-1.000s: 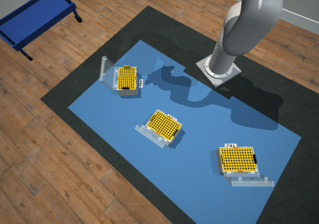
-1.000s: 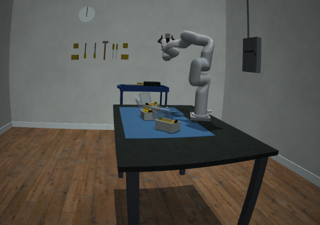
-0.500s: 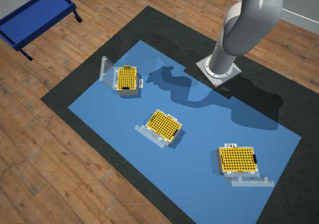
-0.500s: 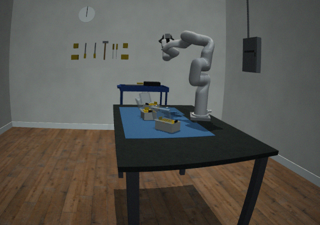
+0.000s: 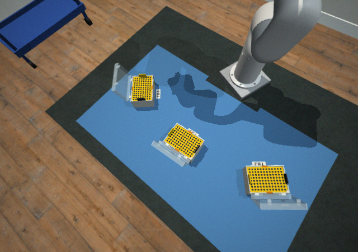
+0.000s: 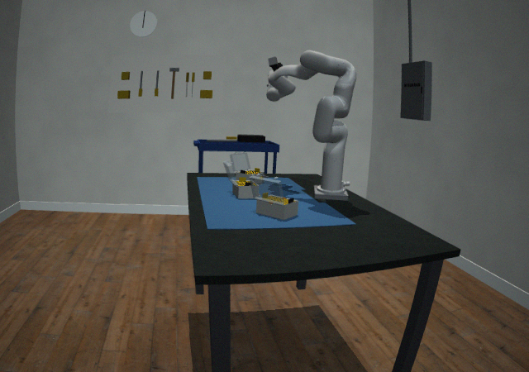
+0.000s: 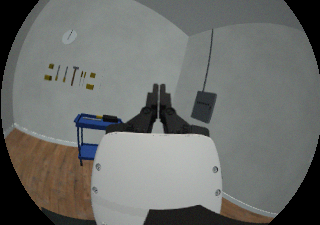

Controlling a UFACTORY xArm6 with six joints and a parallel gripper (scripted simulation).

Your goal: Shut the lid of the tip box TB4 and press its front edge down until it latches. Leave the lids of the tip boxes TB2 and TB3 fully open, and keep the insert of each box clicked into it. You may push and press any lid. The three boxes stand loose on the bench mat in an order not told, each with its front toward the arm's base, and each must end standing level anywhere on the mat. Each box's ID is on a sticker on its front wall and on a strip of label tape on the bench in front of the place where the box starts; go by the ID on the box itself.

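Standing on a wood floor, the black table (image 6: 298, 248) carries a blue mat (image 5: 202, 185). Well above it the gripper (image 7: 159, 101) is clenched on nothing. TB4 (image 5: 141, 88) sits near the mat's far corner, lid (image 5: 119, 81) upright, yellow insert (image 5: 141, 87) inside; two other open boxes (image 5: 267, 180) (image 5: 183, 140) lie nearer.

Upper arm (image 5: 286, 21) cut off by top view's upper edge, gripper out of that frame. Cart (image 5: 37, 21) cropped at the left corner. Middle box's label (image 5: 193, 132) half hidden behind its rim, unreadable; right label (image 5: 258, 163) blurred. Boxes (image 6: 276, 207) overlapping in exterior view, stickers too small to read. Wrist view's lower half blocked by the white gripper body (image 7: 156, 179).
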